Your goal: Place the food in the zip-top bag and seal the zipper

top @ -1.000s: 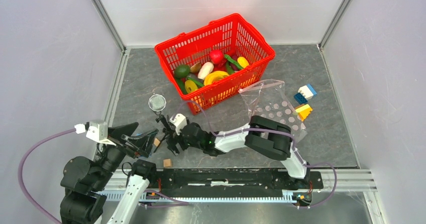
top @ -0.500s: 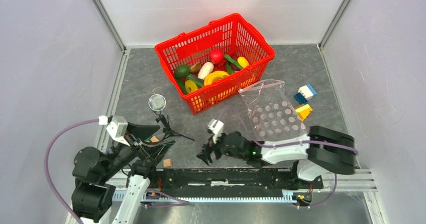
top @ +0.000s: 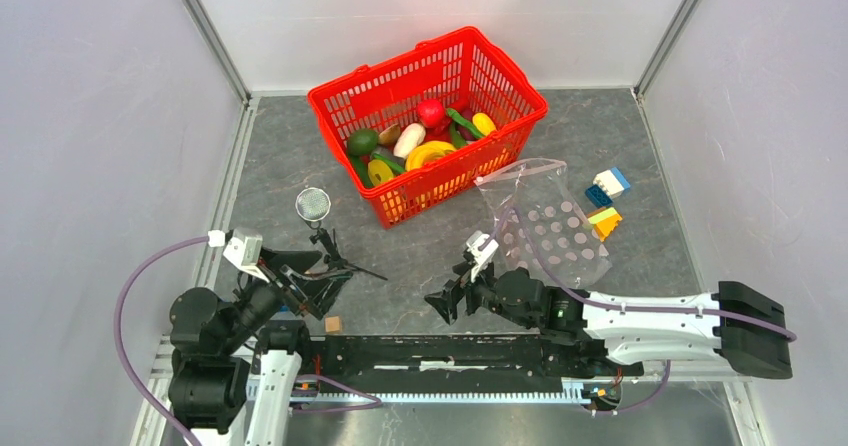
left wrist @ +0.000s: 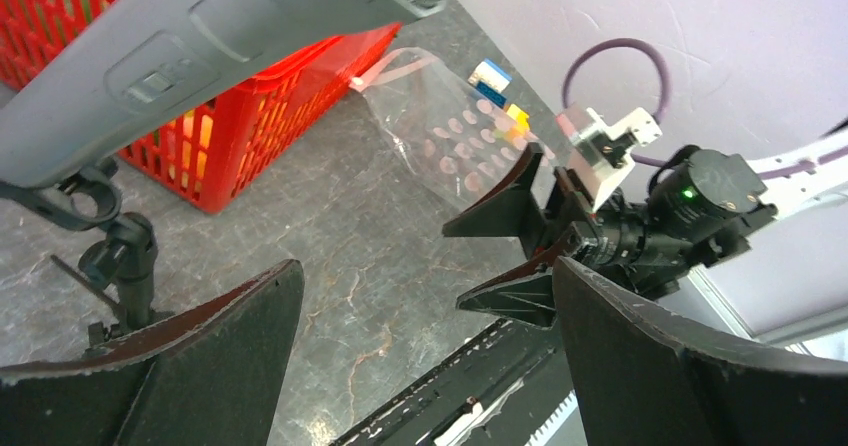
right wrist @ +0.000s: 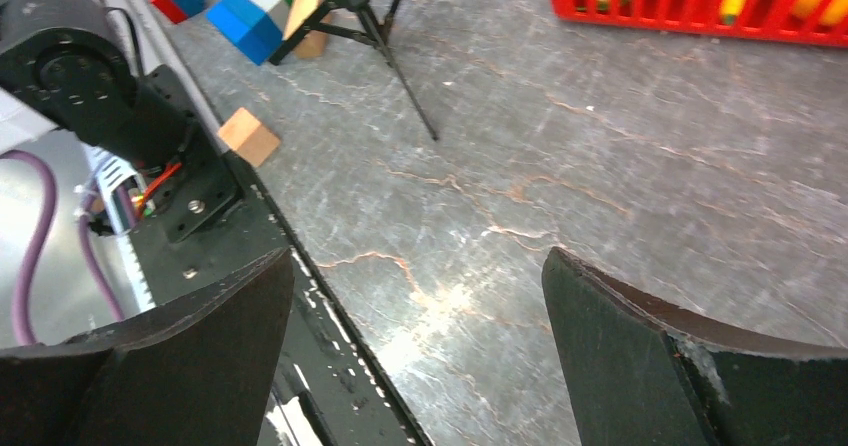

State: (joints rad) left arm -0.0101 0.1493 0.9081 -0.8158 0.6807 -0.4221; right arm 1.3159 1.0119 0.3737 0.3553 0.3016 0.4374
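1. Left tool (top: 322,276), right tool (top: 452,288): spread, empty, hovering.
2. Toy food (top: 415,141): heaped in red basket (top: 330,96) (none bagged yet).
3. Zip-top bag (top: 545,228): flat beside basket, mouth toward it, likely easing transfer.

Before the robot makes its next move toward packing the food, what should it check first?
1. Open, empty left gripper: ok.
2. Open, empty right gripper: ok.
3. All food in view lies in the basket, uncovered from above: ok.
4. The bag lies on the table beside the basket, nothing on top: ok.
5. Its zipper open to take food: cannot tell.
6. Room around the left gripper: not ok, a small tripod stands right beside it.
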